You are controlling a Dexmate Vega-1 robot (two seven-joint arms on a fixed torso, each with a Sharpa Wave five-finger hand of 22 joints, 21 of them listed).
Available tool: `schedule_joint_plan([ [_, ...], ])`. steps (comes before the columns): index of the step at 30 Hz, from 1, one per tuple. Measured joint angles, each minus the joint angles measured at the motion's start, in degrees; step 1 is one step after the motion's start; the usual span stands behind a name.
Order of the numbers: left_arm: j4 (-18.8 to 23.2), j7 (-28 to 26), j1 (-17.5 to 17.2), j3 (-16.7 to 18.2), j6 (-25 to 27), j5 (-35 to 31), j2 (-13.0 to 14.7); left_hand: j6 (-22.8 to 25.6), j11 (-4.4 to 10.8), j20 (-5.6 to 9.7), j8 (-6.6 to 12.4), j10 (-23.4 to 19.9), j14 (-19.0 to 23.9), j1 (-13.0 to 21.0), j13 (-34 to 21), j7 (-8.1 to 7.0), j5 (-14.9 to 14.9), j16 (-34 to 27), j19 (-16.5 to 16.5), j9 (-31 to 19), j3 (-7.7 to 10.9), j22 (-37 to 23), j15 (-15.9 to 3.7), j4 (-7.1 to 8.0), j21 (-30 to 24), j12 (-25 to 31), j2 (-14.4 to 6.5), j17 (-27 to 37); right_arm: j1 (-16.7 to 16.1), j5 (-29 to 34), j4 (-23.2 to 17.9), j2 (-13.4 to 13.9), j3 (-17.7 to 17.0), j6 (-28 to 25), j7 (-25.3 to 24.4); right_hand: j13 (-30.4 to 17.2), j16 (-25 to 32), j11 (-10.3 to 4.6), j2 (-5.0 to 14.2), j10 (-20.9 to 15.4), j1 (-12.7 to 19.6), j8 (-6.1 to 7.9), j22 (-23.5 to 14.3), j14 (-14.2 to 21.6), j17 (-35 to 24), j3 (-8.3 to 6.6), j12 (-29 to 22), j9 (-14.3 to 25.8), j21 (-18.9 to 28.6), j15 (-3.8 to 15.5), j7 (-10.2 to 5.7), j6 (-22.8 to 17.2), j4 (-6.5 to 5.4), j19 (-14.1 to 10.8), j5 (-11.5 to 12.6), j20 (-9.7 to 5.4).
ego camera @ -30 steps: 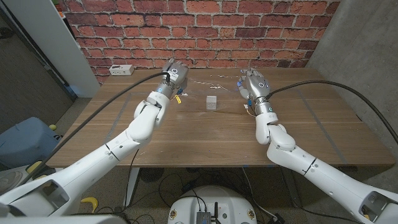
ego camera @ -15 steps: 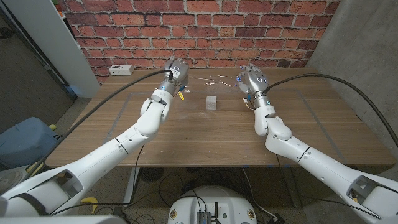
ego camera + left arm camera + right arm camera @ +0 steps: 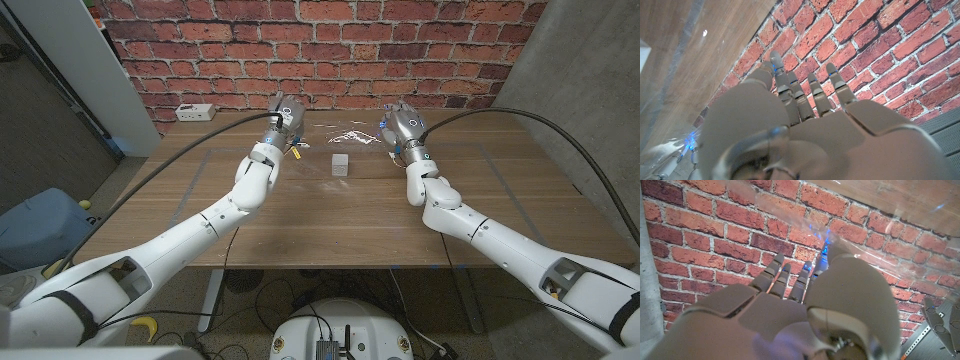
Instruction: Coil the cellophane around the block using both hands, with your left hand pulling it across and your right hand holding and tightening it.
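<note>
A small pale block point(image 3: 341, 165) stands on the wooden table point(image 3: 330, 220), midway between my arms. Behind it, a clear crinkled sheet of cellophane point(image 3: 346, 136) spans from hand to hand above the tabletop. My left hand point(image 3: 287, 114) holds its left end, raised behind and left of the block. My right hand point(image 3: 402, 126) holds the right end, behind and right of the block. In the left wrist view the cellophane point(image 3: 670, 150) trails beside my left hand point(image 3: 790, 125). In the right wrist view the cellophane point(image 3: 880, 255) stretches away from the thumb side of my right hand point(image 3: 805, 305).
A white power strip point(image 3: 193, 112) lies at the table's back left corner. A red brick wall point(image 3: 320, 40) runs right behind the table. A grey concrete wall point(image 3: 590, 80) stands on the right. Bare wood lies in front of the block.
Both hands have moved back toward the brick wall, carrying the cellophane farther behind the block. The sheet now hangs more spread between them. The block has stayed put.
</note>
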State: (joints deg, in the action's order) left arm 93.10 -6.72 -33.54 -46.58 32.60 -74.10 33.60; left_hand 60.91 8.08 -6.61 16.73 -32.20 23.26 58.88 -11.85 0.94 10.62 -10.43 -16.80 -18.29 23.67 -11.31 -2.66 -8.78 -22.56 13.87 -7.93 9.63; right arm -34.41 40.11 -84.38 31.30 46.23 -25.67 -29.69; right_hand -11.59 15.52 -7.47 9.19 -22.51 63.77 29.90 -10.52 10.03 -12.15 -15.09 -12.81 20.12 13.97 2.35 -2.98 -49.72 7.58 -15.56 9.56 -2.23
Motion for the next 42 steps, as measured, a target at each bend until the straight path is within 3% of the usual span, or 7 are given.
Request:
schedule_joint_plan([
  [18,-14.2,-6.1,8.0,-7.8,1.3,3.7,-5.4,0.7,0.72,0.49,-0.21,-1.3,0.9,0.0,0.0,0.08,0.0,0.0,-0.5,0.3,-0.25,0.0,0.31,-0.23,-0.3,0.0,0.4,0.0,4.5,-1.6,5.0,-0.6,2.9,-1.3,3.0,-0.3,0.0,-0.54,0.01,0.9,0.0,-0.23,0.0,0.0,0.0,0.24,0.8,-0.2,-0.2,0.00,-1.44,1.7,-0.23,0.0,0.6,0.00],
  [20,-15.0,-6.4,8.4,-8.4,1.3,4.0,-5.7,0.8,0.72,0.49,-0.22,-1.3,0.9,0.1,0.0,0.22,0.0,0.0,-0.5,0.3,-0.25,0.0,0.31,-0.23,-0.3,0.0,0.4,0.0,4.6,-1.8,5.0,-0.6,3.0,-1.4,3.2,-0.3,0.0,-0.39,0.50,1.7,-0.5,-1.68,0.0,0.0,-0.3,0.47,1.2,-0.6,-0.2,0.00,-1.89,4.6,-0.48,0.0,0.9,0.00],
  [22,-16.5,-6.9,9.4,-9.5,1.5,4.9,-6.4,0.8,0.72,0.49,-0.22,-1.3,1.1,0.1,0.0,0.22,0.0,0.0,-0.5,0.3,-0.25,0.0,0.17,-0.23,-0.5,0.0,0.4,0.0,4.7,-2.2,5.0,-0.2,3.0,-1.7,3.5,-0.3,0.0,-0.51,0.55,2.8,-0.6,-4.06,0.0,0.0,-0.3,0.70,1.4,-1.5,-0.2,0.00,-2.85,8.7,-0.71,0.0,0.9,0.00],
  [28,-19.8,-7.7,11.5,-12.3,1.6,6.3,-7.8,1.0,0.48,0.79,-0.24,-1.6,1.1,0.1,0.0,0.00,0.0,0.0,-0.8,0.3,-0.41,0.0,0.10,-0.39,-0.5,0.0,0.4,0.0,4.6,-3.1,4.2,0.4,3.0,-1.9,4.2,-0.3,-0.5,-0.24,0.25,6.6,-3.3,-12.74,0.0,-0.7,-0.3,1.58,1.6,-4.8,-0.7,-0.18,-5.36,21.7,-1.60,0.2,0.9,0.61],
  [31,-21.0,-7.9,12.4,-13.6,1.7,6.8,-8.3,1.3,0.41,0.79,-0.26,-1.6,1.1,0.3,0.0,0.29,0.0,0.0,-0.8,0.3,-0.48,0.0,0.10,-0.46,-0.5,0.0,0.6,0.0,4.2,-3.8,3.5,0.7,2.5,-2.4,4.5,-0.3,-0.5,0.01,0.49,8.4,-4.7,-15.80,0.0,-1.2,-0.4,2.19,1.8,-6.0,-0.7,-0.25,-5.84,26.4,-2.20,0.5,0.9,0.92],
  [35,-22.3,-8.1,13.4,-14.9,1.9,7.3,-8.8,1.3,0.41,0.79,-0.26,-1.6,1.1,0.3,0.0,0.29,0.0,0.0,-0.8,0.5,-0.48,0.0,0.10,-0.46,-0.5,0.0,0.6,0.0,3.7,-4.5,2.8,1.0,1.9,-2.7,4.4,-0.3,-0.5,-0.20,1.52,9.9,-6.6,-17.40,-0.2,-1.8,-0.8,2.23,1.8,-6.8,-0.7,-0.07,-6.29,28.5,-3.77,0.5,1.3,0.89],
  [42,-25.1,-8.4,15.4,-17.6,2.0,8.3,-10.0,1.3,0.71,0.79,-0.26,-1.9,1.1,0.3,0.0,0.29,0.0,0.0,-0.8,0.5,-0.49,0.0,0.10,-0.46,-0.5,0.0,0.6,0.0,1.3,-6.3,1.1,1.2,-0.2,-2.3,0.2,-0.3,-0.5,0.12,1.53,12.8,-7.4,-19.35,-0.3,-2.5,-1.3,1.65,2.2,-7.6,-0.7,0.01,-5.82,33.3,-4.35,0.8,1.5,0.60],
])
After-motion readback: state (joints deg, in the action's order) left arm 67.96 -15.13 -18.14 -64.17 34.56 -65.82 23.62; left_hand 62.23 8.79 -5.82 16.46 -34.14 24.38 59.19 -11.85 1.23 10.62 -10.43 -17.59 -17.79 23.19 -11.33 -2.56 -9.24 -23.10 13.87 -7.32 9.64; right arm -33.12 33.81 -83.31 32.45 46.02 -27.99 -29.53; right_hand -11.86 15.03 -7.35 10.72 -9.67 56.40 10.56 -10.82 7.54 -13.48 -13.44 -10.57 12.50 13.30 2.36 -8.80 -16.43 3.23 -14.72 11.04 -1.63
